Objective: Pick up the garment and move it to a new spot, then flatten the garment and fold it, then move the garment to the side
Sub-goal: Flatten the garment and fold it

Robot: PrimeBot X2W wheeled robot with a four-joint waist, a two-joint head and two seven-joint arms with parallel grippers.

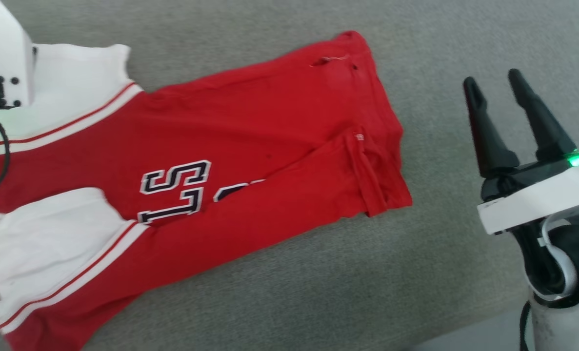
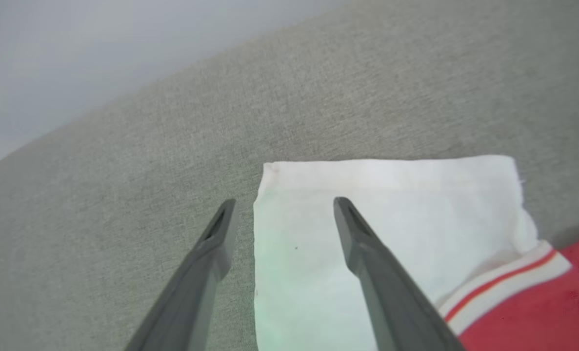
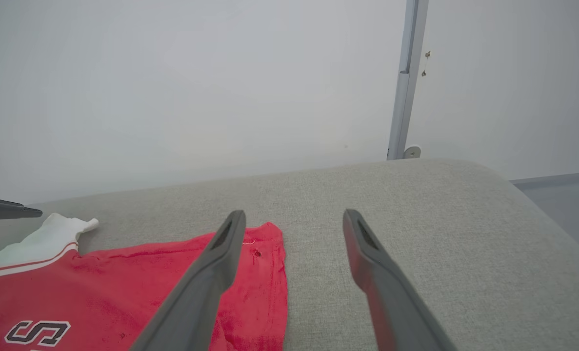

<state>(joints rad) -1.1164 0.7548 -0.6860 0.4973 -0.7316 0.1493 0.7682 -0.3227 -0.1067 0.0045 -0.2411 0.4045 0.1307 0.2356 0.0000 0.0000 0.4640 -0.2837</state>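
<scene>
Garment (image 1: 250, 161) is spread mostly flat on the grey cushion (image 1: 289, 292) in the head view, likely laid out for folding; the right gripper (image 1: 491, 78) is parked near its red end, jaws open, empty. Left wrist view: the left gripper (image 2: 285, 201) is held open over a white corner (image 2: 318, 185), probably lined up for a grab. Right wrist view: nothing gripped.

1. On counter (image 1: 416, 273): garment (image 1: 250, 161) lies spread across left + mid of head view; end panels (image 1: 50, 243) at left, opp. end twd right.
2. R tool (image 1: 491, 79) sits right of garment, well apart, over bare counter.
3. L tool (image 2: 284, 202) at far end panel (image 2: 391, 204): one finger over panel, other over counter just beside panel's edge.
4. Behind counter: wall (image 3: 196, 97), w/ post (image 3: 406, 78) against it twd right.
</scene>
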